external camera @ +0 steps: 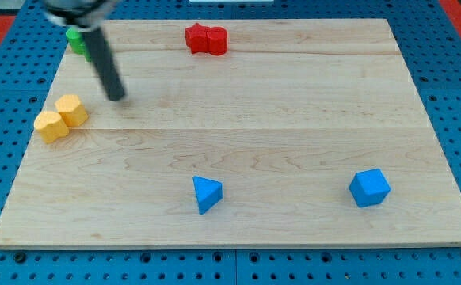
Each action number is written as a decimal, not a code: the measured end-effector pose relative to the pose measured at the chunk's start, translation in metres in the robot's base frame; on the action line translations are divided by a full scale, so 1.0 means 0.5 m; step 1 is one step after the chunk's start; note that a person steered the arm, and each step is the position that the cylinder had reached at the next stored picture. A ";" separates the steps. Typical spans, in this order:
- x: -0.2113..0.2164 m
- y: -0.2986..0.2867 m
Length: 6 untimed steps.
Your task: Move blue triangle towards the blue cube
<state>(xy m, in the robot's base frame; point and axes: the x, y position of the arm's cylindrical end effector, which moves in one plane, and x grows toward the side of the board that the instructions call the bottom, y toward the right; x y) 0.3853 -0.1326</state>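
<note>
Blue triangle (pixel 207 193) waits, untouched by our tip (pixel 118 97).
We hold nothing; approaching off-centre from its left could spin it wide of the blue cube (pixel 370 188).

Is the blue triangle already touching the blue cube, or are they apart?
Apart. Bare wood lies between the blue triangle and the blue cube; my tip is far off.

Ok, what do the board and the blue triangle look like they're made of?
The board looks like pale, smooth wood: grain lines and plank seams show. The blue triangle looks like painted wood or plastic, matte and uniformly coloured; I can't tell which.
</note>
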 end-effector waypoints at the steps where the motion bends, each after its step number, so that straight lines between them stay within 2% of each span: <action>1: 0.107 0.146; 2: 0.219 0.023; 3: 0.258 -0.002; 4: 0.293 0.101; 5: 0.309 0.301; 6: 0.374 0.243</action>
<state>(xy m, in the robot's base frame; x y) 0.5723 -0.0112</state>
